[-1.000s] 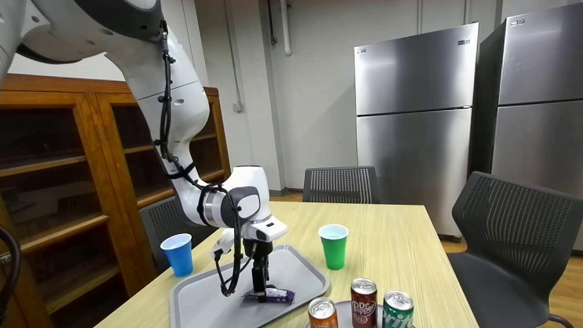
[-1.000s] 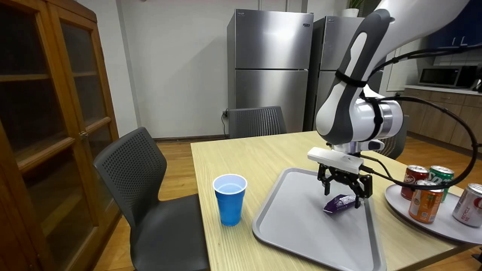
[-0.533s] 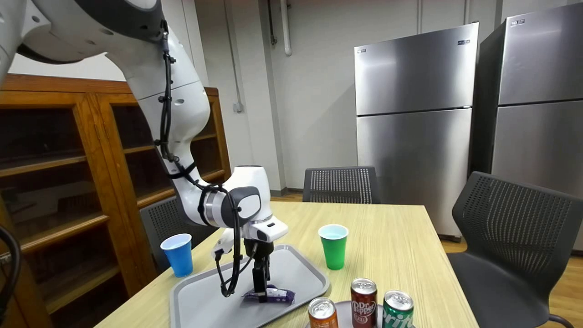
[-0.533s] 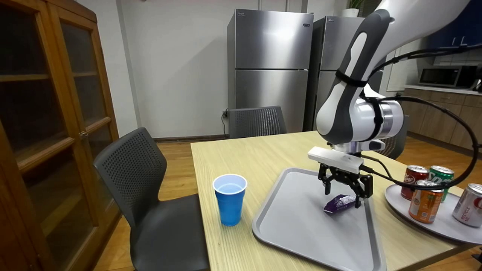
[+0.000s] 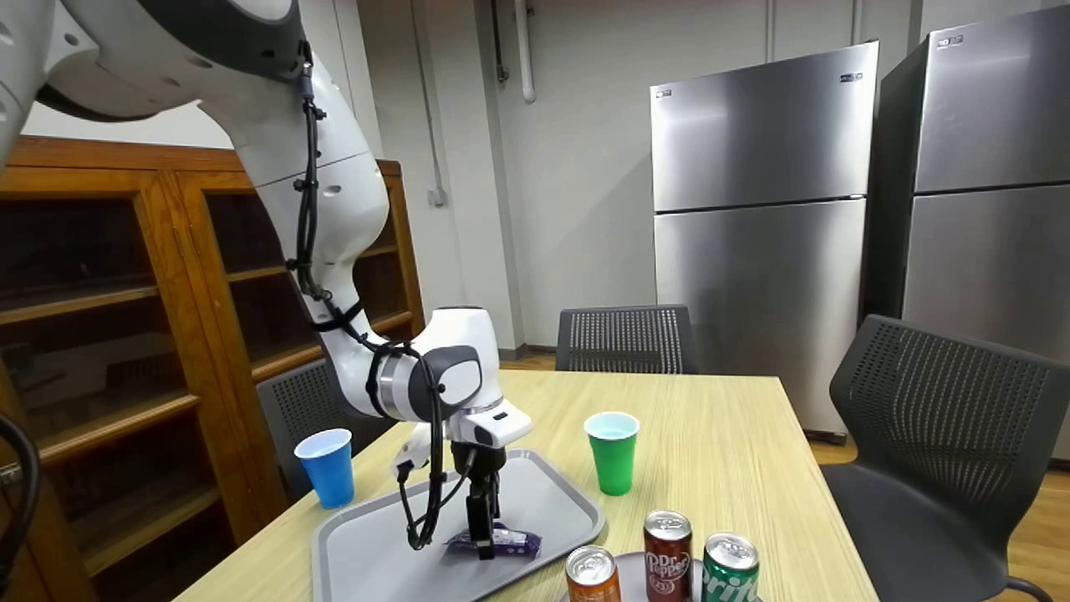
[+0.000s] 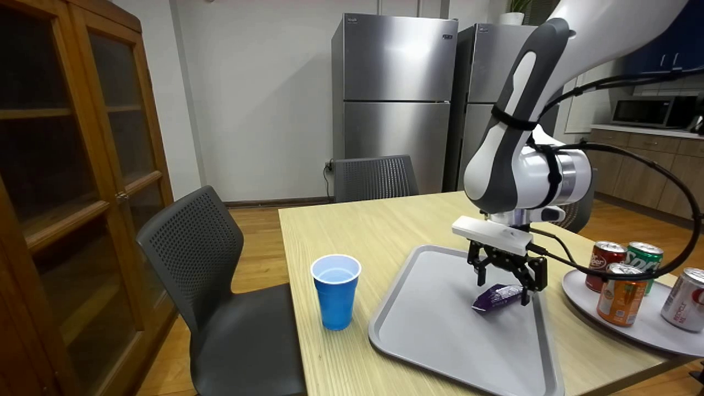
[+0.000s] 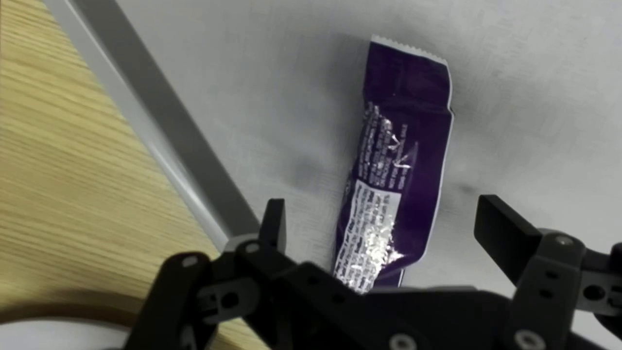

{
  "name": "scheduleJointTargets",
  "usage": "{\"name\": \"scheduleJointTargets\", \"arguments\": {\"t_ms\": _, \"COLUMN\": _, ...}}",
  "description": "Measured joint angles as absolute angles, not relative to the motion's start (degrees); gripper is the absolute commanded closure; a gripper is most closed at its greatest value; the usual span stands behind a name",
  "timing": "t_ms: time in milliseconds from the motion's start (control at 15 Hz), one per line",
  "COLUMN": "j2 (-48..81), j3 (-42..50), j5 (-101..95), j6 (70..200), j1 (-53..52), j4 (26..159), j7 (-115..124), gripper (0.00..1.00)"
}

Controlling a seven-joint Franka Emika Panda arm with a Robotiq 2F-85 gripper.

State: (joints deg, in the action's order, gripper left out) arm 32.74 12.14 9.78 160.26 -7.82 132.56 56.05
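Note:
A purple wrapped bar [image 7: 408, 146] lies flat on the grey tray [image 7: 272, 97]. The bar also shows in both exterior views [image 5: 517, 542] [image 6: 498, 297], near one edge of the tray [image 6: 429, 330]. My gripper [image 7: 381, 209] is open, pointing down over the bar. In the wrist view its two black fingers stand on either side of the bar, with a gap on each side. The near end of the bar is hidden behind the gripper body. In both exterior views the gripper [image 5: 482, 535] [image 6: 503, 290] is low over the tray; whether the fingertips touch it cannot be told.
A blue cup [image 6: 336, 300] stands beside the tray on the wooden table [image 6: 374, 225]. A green cup [image 5: 614, 456] stands on its other side. A round plate [image 6: 654, 344] holds several cans, including orange [image 6: 622, 300] and silver [image 6: 687, 302] ones. Chairs [image 5: 623, 343] surround the table.
My arm and gripper have shifted slightly to the right in both exterior views. The bar, tray, cups and cans have not moved.

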Motion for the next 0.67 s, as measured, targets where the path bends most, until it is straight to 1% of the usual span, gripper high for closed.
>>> {"name": "scheduleJointTargets", "arguments": {"t_ms": 67, "j2": 32.9, "j3": 12.1, "j5": 9.8, "j6": 160.3, "j1": -7.8, "j4": 132.5, "j7": 56.1, "gripper": 0.26}}
{"name": "scheduleJointTargets", "arguments": {"t_ms": 200, "j2": 33.2, "j3": 12.2, "j5": 9.8, "j6": 160.3, "j1": -7.8, "j4": 132.4, "j7": 56.3, "gripper": 0.31}}
{"name": "scheduleJointTargets", "arguments": {"t_ms": 400, "j2": 33.9, "j3": 12.3, "j5": 9.8, "j6": 160.3, "j1": -7.8, "j4": 132.1, "j7": 56.5, "gripper": 0.55}}
{"name": "scheduleJointTargets", "arguments": {"t_ms": 667, "j2": 34.3, "j3": 12.5, "j5": 9.8, "j6": 160.5, "j1": -7.9, "j4": 131.4, "j7": 56.8, "gripper": 0.84}}
